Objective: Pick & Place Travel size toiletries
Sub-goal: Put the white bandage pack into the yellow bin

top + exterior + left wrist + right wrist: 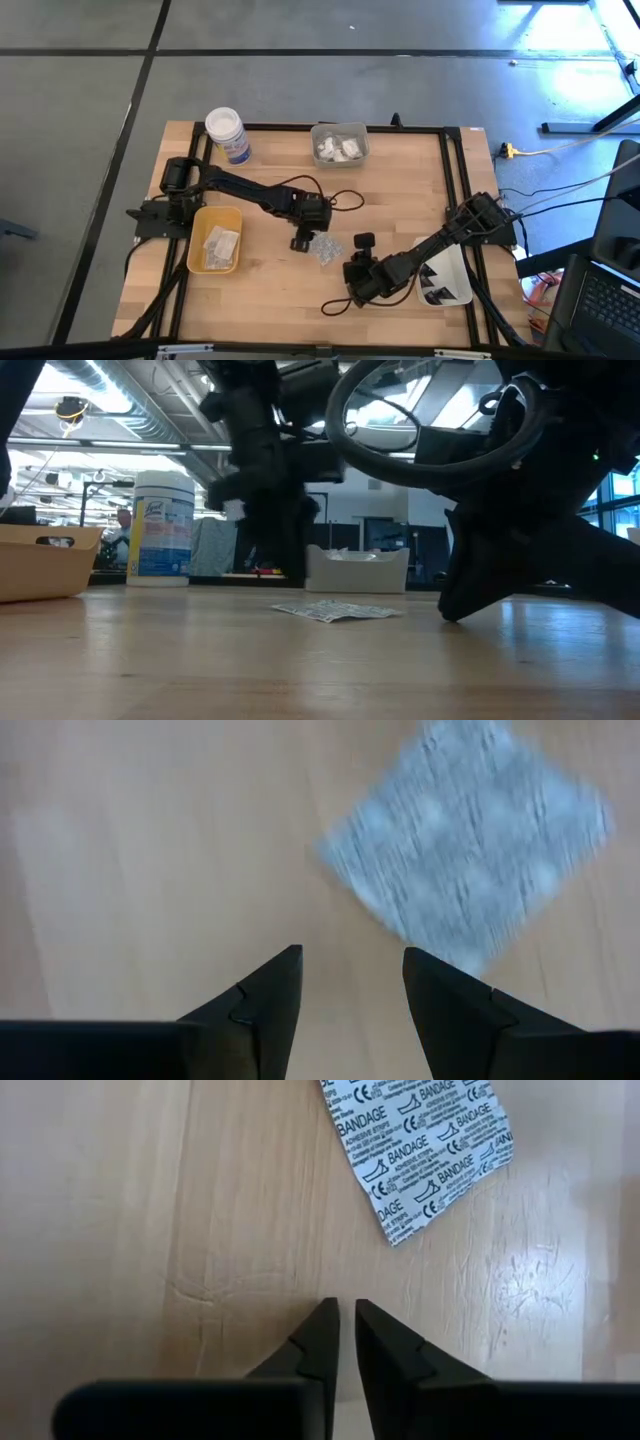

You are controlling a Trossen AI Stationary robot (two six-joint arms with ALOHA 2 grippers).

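The bandage packet (418, 1152) is white with dark repeated lettering. The tray (214, 240) is yellow; the jar (161, 528) white, blue-labelled.

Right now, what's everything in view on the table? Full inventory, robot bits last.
bandage packet: one, white with dark print, flat on the table's middle, between the two hands
yellow tray: one, yellow, left side of the table, pale packets inside
clear tray: one, clear, far edge at the middle, white lumpy packets inside
white tray: one, white, right side under the right arm, small dark wedges inside
jar: one, white with a blue label, far edge left of the clear tray
table: one, light wood with a black frame
left hand: one, dark, open, beside the bandage packet, holding nothing
right hand: one, dark, nearly shut on nothing, just right of the bandage packet
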